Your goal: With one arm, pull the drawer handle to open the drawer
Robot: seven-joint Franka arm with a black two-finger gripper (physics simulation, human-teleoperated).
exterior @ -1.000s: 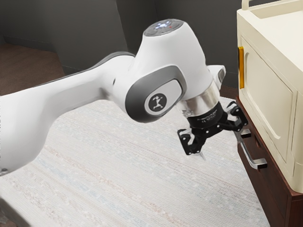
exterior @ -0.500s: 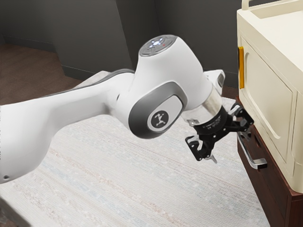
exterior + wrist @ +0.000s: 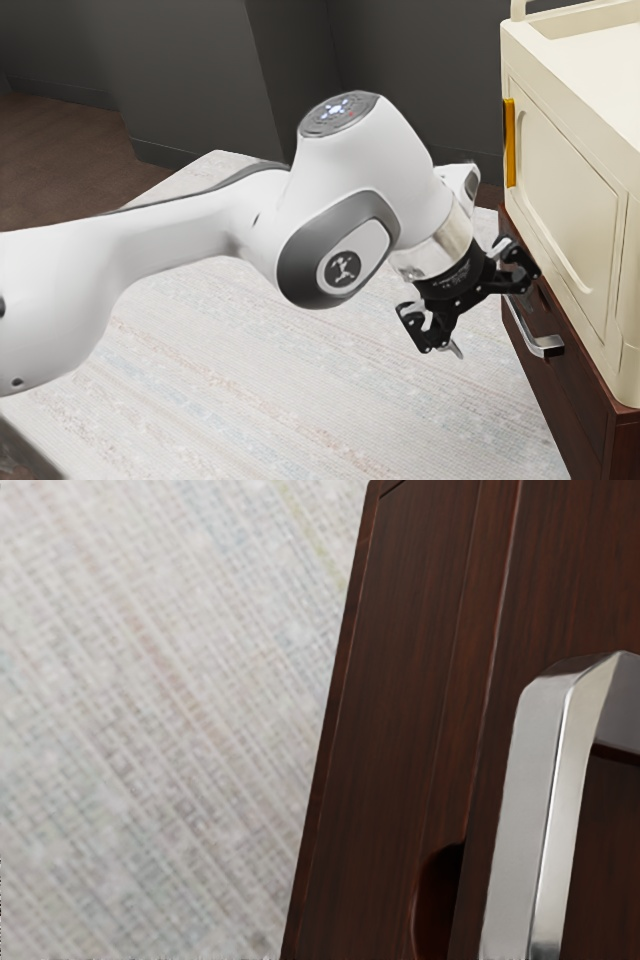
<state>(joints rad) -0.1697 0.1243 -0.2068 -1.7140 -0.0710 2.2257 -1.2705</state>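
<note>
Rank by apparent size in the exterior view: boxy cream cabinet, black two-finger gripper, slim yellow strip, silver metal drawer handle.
Cream cabinet
Black gripper
Yellow strip and silver handle: too close to rank

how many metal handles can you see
1. The silver handle is on the front of the dark wood cabinet, close to the open gripper. Others may be hidden out of view.

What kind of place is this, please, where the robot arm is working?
It looks like a room of a home or office, simulated: a pale woven rug on brown floor, dark grey walls, and a dark wooden cabinet with a metal handle.
</note>
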